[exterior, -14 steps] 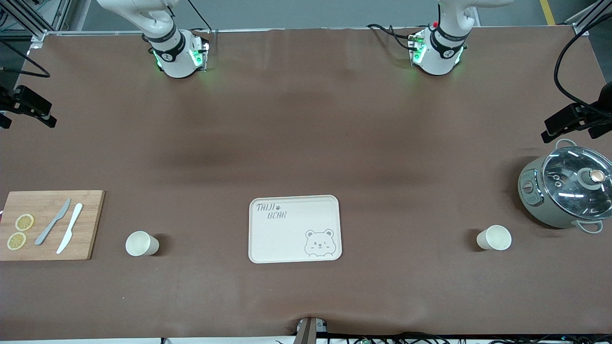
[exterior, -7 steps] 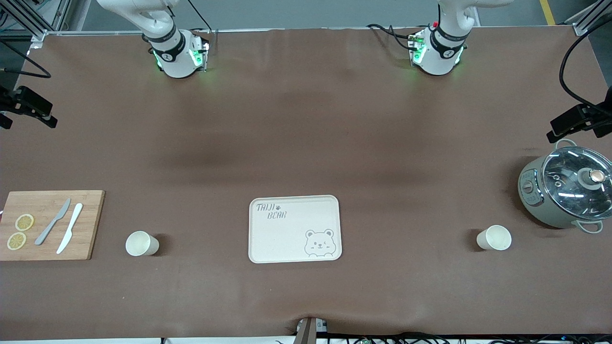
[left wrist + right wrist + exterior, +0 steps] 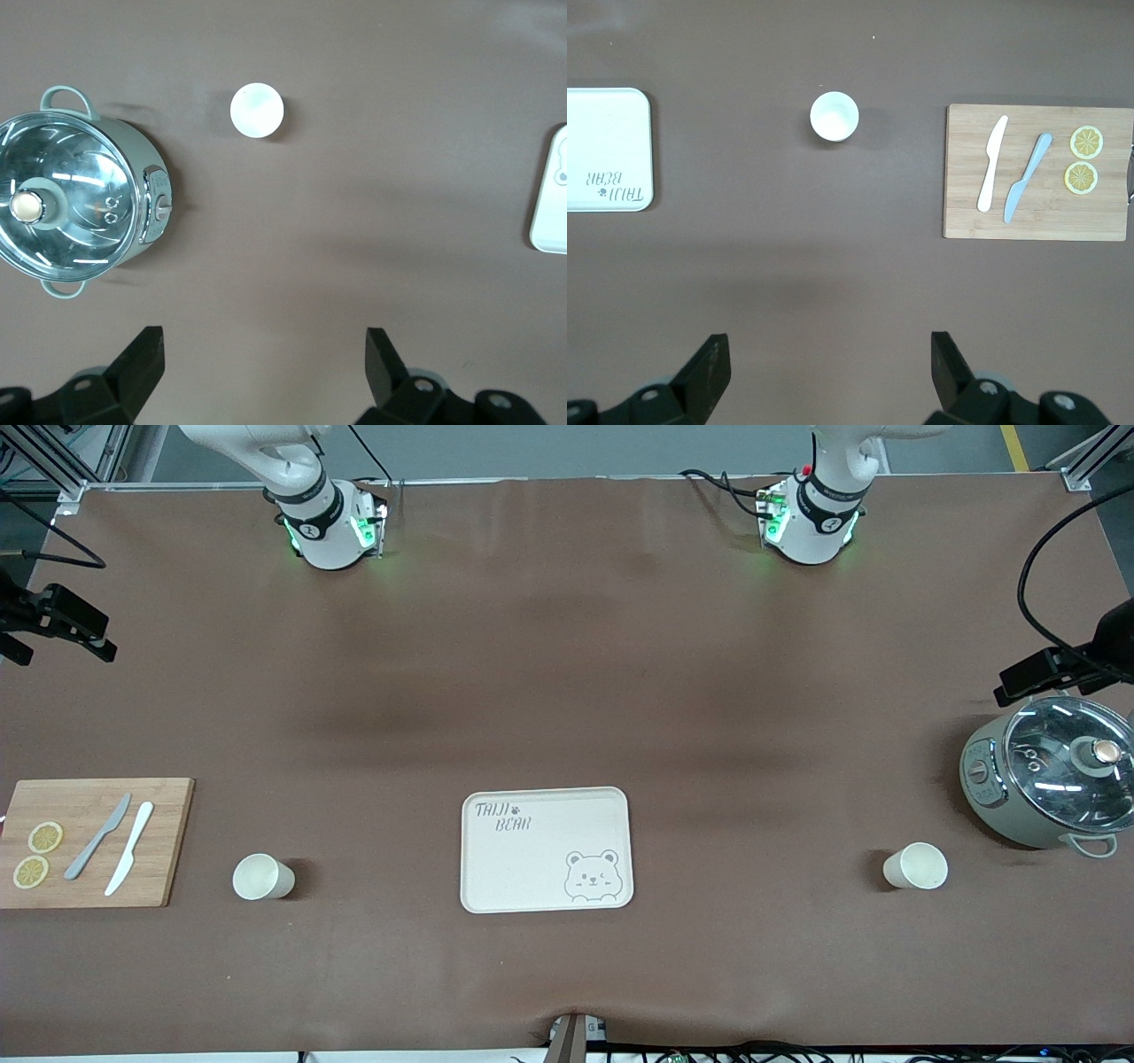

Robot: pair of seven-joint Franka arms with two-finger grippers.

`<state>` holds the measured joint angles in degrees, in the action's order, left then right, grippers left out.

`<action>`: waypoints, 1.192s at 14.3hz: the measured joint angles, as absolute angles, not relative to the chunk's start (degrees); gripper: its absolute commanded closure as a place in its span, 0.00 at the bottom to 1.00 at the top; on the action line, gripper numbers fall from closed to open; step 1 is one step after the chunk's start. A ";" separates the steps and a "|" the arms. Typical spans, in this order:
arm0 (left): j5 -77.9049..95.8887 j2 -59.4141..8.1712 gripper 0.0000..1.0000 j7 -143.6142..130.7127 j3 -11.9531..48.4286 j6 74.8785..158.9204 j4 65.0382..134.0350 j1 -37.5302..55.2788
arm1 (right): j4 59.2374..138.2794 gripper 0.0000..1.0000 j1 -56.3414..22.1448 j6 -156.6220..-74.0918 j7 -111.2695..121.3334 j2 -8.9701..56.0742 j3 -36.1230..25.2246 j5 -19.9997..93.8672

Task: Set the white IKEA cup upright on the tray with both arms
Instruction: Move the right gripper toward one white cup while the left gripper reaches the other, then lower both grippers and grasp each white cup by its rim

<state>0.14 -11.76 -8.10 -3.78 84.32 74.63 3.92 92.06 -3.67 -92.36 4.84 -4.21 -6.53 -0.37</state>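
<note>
- While both arms hang high over the brown worktop (image 3: pixel 567 646), each claw stands wide open and holds nothing.
- Left claw (image 3: pixel 264 363): over bare worktop at the left arm's end, above a lidded grey-green pot (image 3: pixel 1050 784) and a white cup (image 3: pixel 916 866).
- Right claw (image 3: pixel 829 367): over bare worktop at the right arm's end, above a second white cup (image 3: pixel 261 877) and a wooden cutting board (image 3: pixel 168 841).
- Cream tray (image 3: pixel 532 868) with lettering and a bear face: lies flat midway between the two cups, well apart from both.
- Both cups stand upright, mouths up, directly on the worktop.
- Cutting board carries a grey knife (image 3: pixel 97 836), a white knife (image 3: pixel 129 848) and two lemon slices (image 3: pixel 45 837).
- Pot has a glass lid and sits farther from the front camera than the nearby cup.
</note>
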 measured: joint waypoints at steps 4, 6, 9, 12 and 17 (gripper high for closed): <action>-0.23 -16.38 0.00 -8.11 -3.91 88.85 74.91 3.65 | 92.05 0.00 -4.43 -92.37 4.15 -4.21 -6.37 -0.35; -0.60 -18.21 0.00 -8.10 -3.94 90.66 74.95 3.15 | 92.09 0.00 -5.42 -92.55 1.04 -4.05 -6.01 -0.39; -0.70 -21.83 0.00 -7.30 -3.97 94.83 75.15 1.27 | 92.15 0.00 -5.77 -93.50 -0.02 -1.33 -5.92 -0.40; -0.70 -25.97 0.00 -5.45 -3.99 98.71 75.19 -0.75 | 90.30 0.00 -5.60 -96.12 0.03 4.27 -6.13 -0.41; -0.71 -30.98 0.00 -4.20 -3.99 104.51 75.22 -2.75 | 81.29 0.00 -5.47 -98.34 0.07 16.23 -6.44 -0.42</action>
<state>-0.71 -30.98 -4.20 -3.99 104.51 75.22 -2.75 81.29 -5.47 -98.34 0.07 16.23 -6.44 -0.42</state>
